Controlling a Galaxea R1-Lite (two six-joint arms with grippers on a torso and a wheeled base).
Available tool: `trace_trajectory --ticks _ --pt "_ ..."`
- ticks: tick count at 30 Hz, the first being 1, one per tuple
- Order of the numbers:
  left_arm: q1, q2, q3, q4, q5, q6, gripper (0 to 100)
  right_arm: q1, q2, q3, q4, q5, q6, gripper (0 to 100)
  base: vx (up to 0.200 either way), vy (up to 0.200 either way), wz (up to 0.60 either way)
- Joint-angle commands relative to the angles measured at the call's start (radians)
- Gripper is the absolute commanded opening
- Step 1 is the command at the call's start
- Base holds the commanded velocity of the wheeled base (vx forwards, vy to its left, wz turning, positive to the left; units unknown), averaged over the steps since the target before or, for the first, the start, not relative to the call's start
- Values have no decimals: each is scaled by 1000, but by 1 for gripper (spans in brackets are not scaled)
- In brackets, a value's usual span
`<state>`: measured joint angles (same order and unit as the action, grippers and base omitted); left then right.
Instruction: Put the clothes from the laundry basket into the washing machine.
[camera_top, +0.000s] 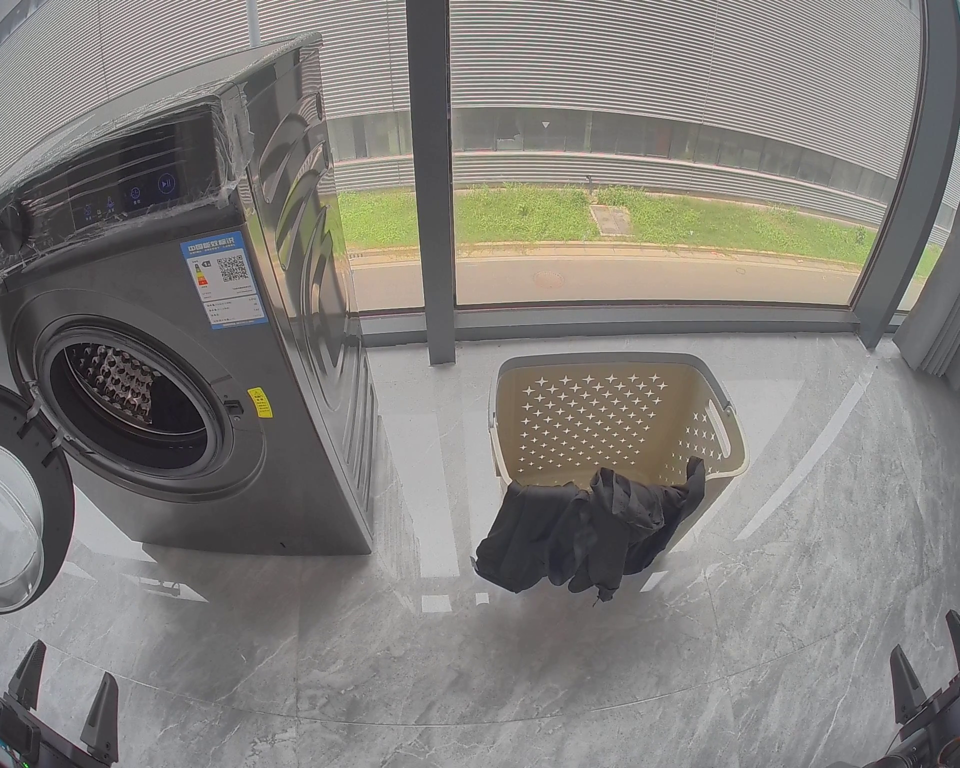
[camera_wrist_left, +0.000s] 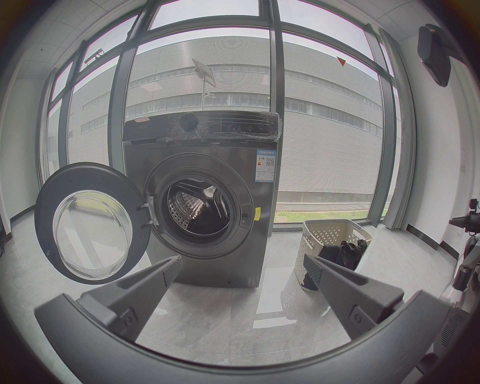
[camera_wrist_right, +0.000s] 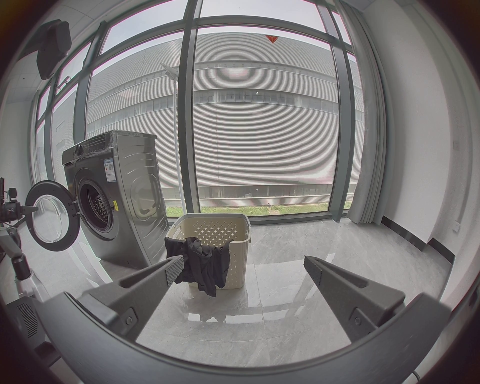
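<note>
A cream laundry basket (camera_top: 610, 415) stands on the floor by the window, with dark clothes (camera_top: 585, 530) draped over its near rim and hanging outside. To its left stands the grey washing machine (camera_top: 190, 300), drum (camera_top: 130, 400) exposed, its round door (camera_top: 30, 500) swung wide to the left. My left gripper (camera_top: 62, 690) is open and empty at the near left, well short of the machine. My right gripper (camera_top: 930, 655) is open and empty at the near right, short of the basket. Wrist views show the basket (camera_wrist_left: 330, 240) (camera_wrist_right: 217, 235), clothes (camera_wrist_left: 345, 252) (camera_wrist_right: 202, 262), machine (camera_wrist_left: 205, 200) (camera_wrist_right: 117, 190), and open grippers (camera_wrist_left: 242, 272) (camera_wrist_right: 242, 272).
A tall window with a dark upright post (camera_top: 432, 180) runs behind the machine and basket. A curtain (camera_top: 930, 310) hangs at the far right. Glossy marble floor (camera_top: 450, 650) lies bare between my grippers and the basket.
</note>
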<state>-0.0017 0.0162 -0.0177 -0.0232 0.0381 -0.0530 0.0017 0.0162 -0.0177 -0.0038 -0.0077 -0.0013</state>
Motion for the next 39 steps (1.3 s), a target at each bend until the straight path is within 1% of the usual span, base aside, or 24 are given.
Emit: trace_trajectory --ticks 1,19,28,31,33,36,38,39 --pt "0 -15 16 -1 0 -2 100 1 -1 18 -1 0 0 100 0 -200 0" --pt "0 -15 16 0 0 -1 100 0 -1 18 -1 -2 0 100 0 -200 0" --pt "0 -15 16 -1 -1 -2 100 0 -1 18 -1 -2 0 100 0 0 0" --pt "0 -15 16 -1 0 -2 100 1 -1 18 -1 0 -2 100 200 0 0" --pt "0 -15 16 0 0 -1 100 3 -10 18 -1 20 -3 100 200 0 0" --pt "0 -15 16 -1 0 -1 100 0 -10 18 -19 26 1 100 200 0 0" --pt "0 -15 16 -1 0 -1 100 1 -10 -30 -54 31 -5 100 200 0 0" --pt "0 -15 16 -1 0 -1 100 9 4 -142 -74 41 -3 100 200 0 0"
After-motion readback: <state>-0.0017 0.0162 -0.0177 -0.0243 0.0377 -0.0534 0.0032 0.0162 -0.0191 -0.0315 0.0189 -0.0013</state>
